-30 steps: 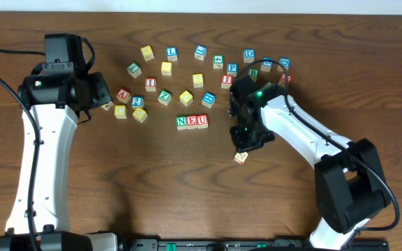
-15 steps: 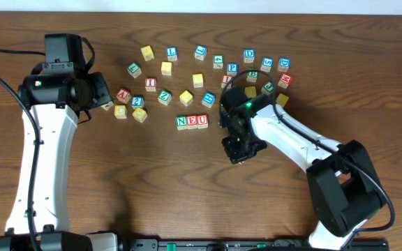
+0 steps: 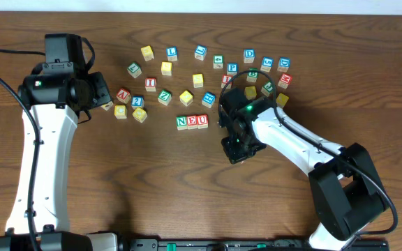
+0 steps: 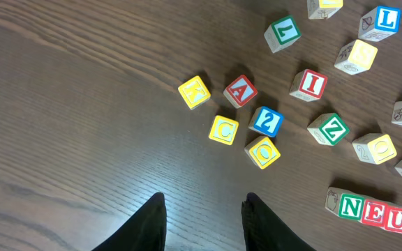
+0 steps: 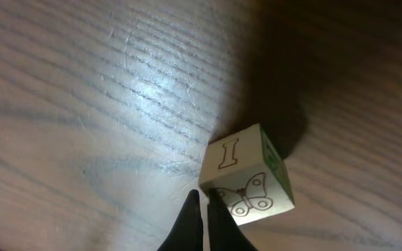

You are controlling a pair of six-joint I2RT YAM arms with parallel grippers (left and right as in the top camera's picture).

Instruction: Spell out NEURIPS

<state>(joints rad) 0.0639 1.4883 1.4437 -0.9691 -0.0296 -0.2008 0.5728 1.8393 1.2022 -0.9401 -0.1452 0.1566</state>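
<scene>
Overhead view: the green N, red E and red U cubes sit touching in a row on the worktop, just below the scattered cubes. The blue P lies among these. The right claw hangs low, right of the row and slightly below it. In its wrist view the fingers are pressed nearly together, pinching nothing. The butterfly cube, with an outlined I and a green side, rests on the wood right beside them. The left claw is spread over bare wood near the yellow C, with the red I beyond
</scene>
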